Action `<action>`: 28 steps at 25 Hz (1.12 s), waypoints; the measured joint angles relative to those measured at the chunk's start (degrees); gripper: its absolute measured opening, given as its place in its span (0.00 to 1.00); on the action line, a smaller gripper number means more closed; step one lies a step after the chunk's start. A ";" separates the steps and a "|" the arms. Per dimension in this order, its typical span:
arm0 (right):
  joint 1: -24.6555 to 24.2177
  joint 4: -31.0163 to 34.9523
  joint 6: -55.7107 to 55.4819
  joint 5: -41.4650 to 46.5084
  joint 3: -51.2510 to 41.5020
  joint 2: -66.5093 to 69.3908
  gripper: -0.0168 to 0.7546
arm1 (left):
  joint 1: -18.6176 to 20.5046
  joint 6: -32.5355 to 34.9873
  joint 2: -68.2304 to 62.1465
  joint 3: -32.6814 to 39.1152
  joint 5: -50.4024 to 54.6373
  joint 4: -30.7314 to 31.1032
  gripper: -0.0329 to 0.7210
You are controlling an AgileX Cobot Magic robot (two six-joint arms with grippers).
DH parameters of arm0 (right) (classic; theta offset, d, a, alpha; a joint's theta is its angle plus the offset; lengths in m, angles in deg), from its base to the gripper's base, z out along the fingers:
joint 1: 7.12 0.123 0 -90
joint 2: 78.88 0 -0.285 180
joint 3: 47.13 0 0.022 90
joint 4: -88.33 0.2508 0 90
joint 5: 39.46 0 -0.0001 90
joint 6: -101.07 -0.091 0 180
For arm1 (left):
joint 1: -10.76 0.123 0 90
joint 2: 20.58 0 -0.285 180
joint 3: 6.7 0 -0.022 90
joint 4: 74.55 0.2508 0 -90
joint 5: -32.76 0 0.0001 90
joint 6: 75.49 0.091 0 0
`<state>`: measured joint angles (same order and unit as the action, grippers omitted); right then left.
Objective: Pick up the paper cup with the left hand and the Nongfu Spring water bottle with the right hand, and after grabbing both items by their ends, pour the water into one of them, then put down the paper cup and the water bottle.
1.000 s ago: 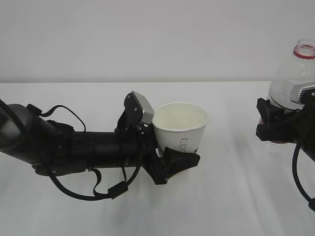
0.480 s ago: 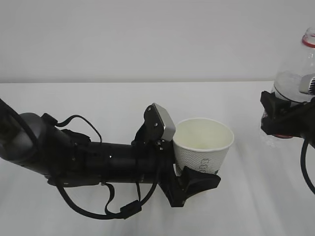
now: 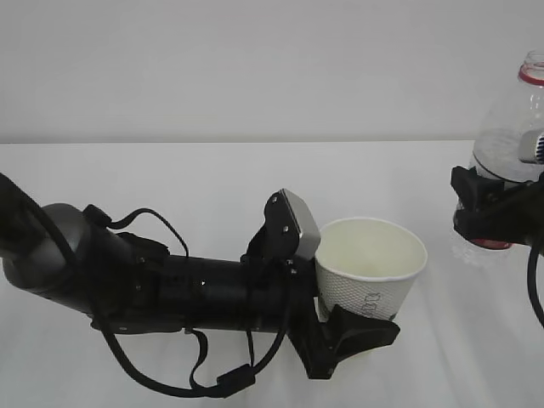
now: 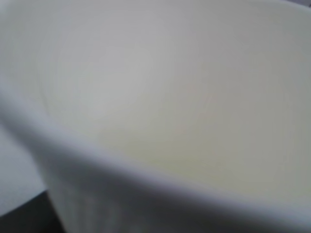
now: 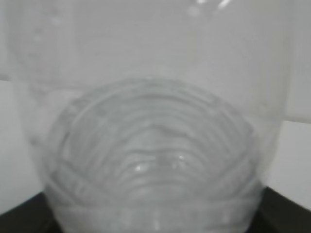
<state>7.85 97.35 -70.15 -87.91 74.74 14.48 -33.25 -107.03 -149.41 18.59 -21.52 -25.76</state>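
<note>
My left gripper [image 3: 344, 319] is shut on the lower part of the white paper cup [image 3: 371, 266], which stands upright and open-mouthed, held off the table near the front middle. In the left wrist view the cup [image 4: 160, 97] fills the frame, blurred. At the right edge my right gripper [image 3: 493, 217] is shut on the clear Nongfu Spring water bottle [image 3: 510, 144], upright, its red neck ring [image 3: 533, 75] at the top. The right wrist view is filled by the ribbed bottle [image 5: 150, 145] seen from close; water in it cannot be made out.
The white table [image 3: 170, 178] runs back to a plain white wall [image 3: 255, 59]. My thick black left arm [image 3: 153, 285] with looping cables lies low across the left front of the table.
My left arm has carried the cup to the right and toward the front, closer to the bottle. The bottle in my right gripper has shifted slightly right and up.
</note>
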 joint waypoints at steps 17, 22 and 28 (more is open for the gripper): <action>0.00 0.00 3.88 14.50 -0.10 -10.71 0.66 | 0.01 1.74 0.00 0.00 -1.61 0.10 0.74; 0.00 0.00 4.24 18.27 -0.33 -12.83 0.66 | -0.34 2.12 0.00 0.00 -2.08 0.20 0.73; 0.00 0.00 8.20 20.57 -0.33 -15.25 0.66 | -0.44 2.26 0.00 0.00 -2.21 1.23 0.73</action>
<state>7.85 97.35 -61.95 -67.34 74.40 -0.77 -33.68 -104.76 -149.41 18.59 -23.73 -24.53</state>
